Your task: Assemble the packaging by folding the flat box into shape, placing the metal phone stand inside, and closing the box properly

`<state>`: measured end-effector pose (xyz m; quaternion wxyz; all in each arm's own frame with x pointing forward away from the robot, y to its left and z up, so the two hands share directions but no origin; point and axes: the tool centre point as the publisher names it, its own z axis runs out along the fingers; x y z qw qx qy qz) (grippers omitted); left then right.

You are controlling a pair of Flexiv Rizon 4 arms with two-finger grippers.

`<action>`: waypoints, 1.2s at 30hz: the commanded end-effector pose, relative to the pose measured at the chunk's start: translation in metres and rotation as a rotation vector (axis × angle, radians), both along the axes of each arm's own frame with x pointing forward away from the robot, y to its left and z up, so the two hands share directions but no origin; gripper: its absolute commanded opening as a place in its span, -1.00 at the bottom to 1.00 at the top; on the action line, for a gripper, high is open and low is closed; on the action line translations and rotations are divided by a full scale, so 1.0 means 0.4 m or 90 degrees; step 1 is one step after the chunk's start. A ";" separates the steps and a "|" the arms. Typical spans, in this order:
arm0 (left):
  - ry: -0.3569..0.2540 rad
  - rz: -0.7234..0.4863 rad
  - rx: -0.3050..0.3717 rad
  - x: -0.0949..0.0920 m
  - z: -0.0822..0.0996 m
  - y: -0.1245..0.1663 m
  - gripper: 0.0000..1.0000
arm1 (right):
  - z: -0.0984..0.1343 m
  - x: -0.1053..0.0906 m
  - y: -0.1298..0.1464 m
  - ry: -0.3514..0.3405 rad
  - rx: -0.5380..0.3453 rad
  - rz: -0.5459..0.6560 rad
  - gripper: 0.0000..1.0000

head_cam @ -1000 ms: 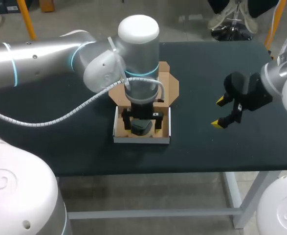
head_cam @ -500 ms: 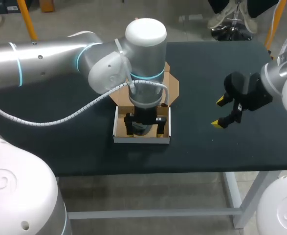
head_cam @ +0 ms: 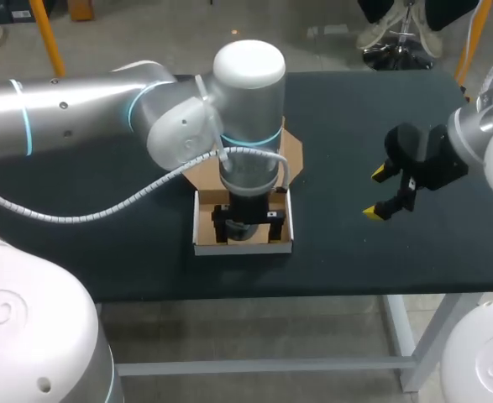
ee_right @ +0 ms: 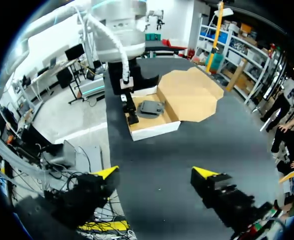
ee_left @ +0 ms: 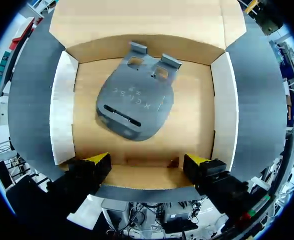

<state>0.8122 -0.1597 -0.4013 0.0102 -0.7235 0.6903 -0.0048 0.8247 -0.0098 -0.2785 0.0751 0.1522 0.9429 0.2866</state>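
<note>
Phone stand (ee_left: 135,106) lies inside the cardboard box (ee_left: 226,110); left gripper (ee_left: 148,161) hangs unclenched over it, right gripper (ee_right: 156,175) spread empty, well apart.

Matt brown cardboard box (ee_left: 141,150), matt grey metal phone stand (ee_left: 135,106), dark matt table (head_cam: 355,243)

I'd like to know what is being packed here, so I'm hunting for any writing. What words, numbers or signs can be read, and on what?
On the grey metal phone stand, lying in the open brown-and-white cardboard box: one short row of raised letters, seen upside down, too blurred to read reliably.
On the cardboard box: no print visible.
On the black table: none.
On the white robot base: a faint embossed loop emblem, no readable letters.
</note>
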 end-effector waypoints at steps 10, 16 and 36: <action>-0.009 -0.002 -0.004 -0.056 0.004 0.006 1.00 | 0.004 -0.001 -0.005 0.001 0.004 0.003 1.00; -0.006 -0.004 -0.002 -0.076 -0.002 0.005 1.00 | 0.004 -0.001 -0.005 0.001 0.004 0.003 1.00; -0.058 0.025 -0.020 -0.067 0.051 0.016 1.00 | 0.004 -0.001 -0.005 0.001 0.004 0.003 1.00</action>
